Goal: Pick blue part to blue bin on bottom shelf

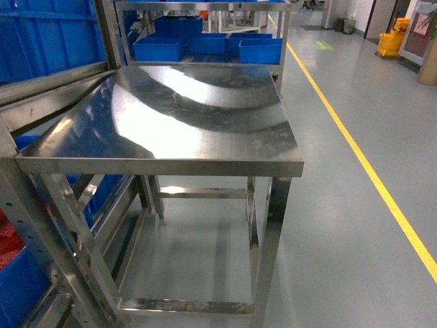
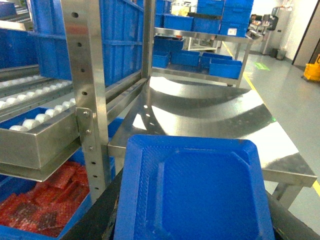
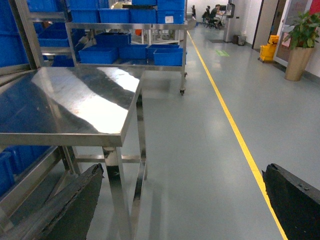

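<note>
The blue part [image 2: 195, 185] fills the lower left wrist view, a blue squarish piece with a recessed face. My left gripper [image 2: 195, 222] is shut on it, with black fingers [image 2: 100, 215] showing at both sides. It hangs beside the steel rack post [image 2: 87, 100], level with the table top. Low in the rack, a strip of blue crate wall [image 2: 116, 127] shows behind the post; I cannot tell whether it is the blue bin. The bottom shelf is mostly hidden. My right gripper [image 3: 185, 200] stands open over bare floor with nothing between its fingers. Neither gripper shows in the head view.
A steel table [image 1: 177, 116] stands in front of me, with the rack [image 1: 48, 89] on its left. A blue crate of red bubble-wrap bags [image 2: 35, 212] sits low under a roller track [image 2: 30, 120]. More blue crates [image 1: 205, 44] stand behind. A yellow floor line [image 1: 369, 171] runs on the right.
</note>
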Motion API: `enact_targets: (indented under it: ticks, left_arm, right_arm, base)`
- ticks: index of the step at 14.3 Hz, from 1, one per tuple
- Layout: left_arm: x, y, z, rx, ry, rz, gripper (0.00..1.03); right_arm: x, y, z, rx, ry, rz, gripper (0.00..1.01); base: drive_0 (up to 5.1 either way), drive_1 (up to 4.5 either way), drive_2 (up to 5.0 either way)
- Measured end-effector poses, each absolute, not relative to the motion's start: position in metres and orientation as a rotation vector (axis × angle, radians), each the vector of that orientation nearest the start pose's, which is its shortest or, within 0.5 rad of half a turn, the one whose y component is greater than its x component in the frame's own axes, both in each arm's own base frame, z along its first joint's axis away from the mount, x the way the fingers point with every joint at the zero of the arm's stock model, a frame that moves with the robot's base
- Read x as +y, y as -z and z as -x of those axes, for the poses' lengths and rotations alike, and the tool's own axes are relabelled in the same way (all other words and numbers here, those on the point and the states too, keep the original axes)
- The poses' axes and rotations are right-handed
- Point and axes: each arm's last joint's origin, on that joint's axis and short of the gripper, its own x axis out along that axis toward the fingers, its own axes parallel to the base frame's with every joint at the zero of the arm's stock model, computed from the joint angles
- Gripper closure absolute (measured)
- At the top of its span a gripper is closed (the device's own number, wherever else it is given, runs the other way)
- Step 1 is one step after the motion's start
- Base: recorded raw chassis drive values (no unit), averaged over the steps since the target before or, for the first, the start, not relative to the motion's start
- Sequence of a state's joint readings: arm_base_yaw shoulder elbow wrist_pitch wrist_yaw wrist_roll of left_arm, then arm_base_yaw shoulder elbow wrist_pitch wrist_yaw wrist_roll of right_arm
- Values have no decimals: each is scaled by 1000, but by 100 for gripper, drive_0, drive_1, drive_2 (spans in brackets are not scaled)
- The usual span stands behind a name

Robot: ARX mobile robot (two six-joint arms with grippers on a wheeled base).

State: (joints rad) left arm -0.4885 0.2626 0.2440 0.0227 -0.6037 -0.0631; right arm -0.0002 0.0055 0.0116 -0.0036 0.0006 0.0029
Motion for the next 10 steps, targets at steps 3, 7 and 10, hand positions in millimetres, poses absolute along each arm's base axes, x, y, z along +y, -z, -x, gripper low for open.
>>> enact_targets:
  ticks: [3,7,10]
  left_arm:
    - [-33,-228,-98,-7,-116,65,60]
    - [-34,-228,-98,-7,-116,65,60]
    - [-33,-228,-98,-9,-115,66,60]
  right_arm:
    - [0,-167,-97,-2,1,-2,3]
    - [0,-167,-97,-1,1,-2,3]
    - [0,-167,-97,-2,1,-2,3]
  base:
    - [-491,254,254]
    - [-490,255,255]
    - [-490,247,247]
